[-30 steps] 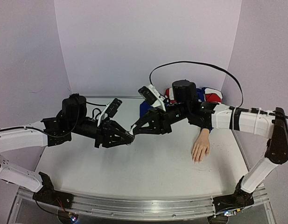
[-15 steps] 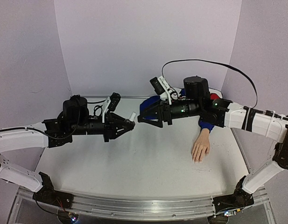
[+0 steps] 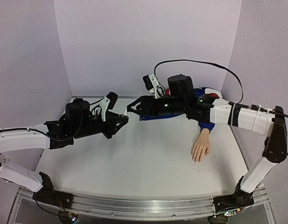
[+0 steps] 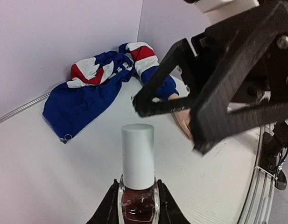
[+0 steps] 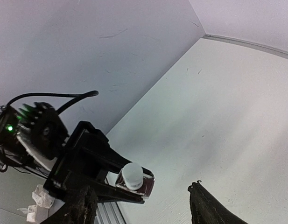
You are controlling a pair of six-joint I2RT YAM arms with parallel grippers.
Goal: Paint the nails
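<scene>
Well, the nails (image 3: 196, 159) sit at the fingertips of the hand (image 3: 200, 147), lying at the table's (image 3: 148, 172) right side, too small to make out. I'd guess they're hard and slick and want only a light brush, since the hand looks light enough to slide. Left claw (image 3: 122, 119) clamps the bottle (image 4: 138, 203), cap (image 4: 137, 154) up. Right claw (image 5: 140, 187) hangs open near it; the cap's sides look the place to grip. A jacket (image 4: 87, 98) lies behind, blocking nothing
</scene>
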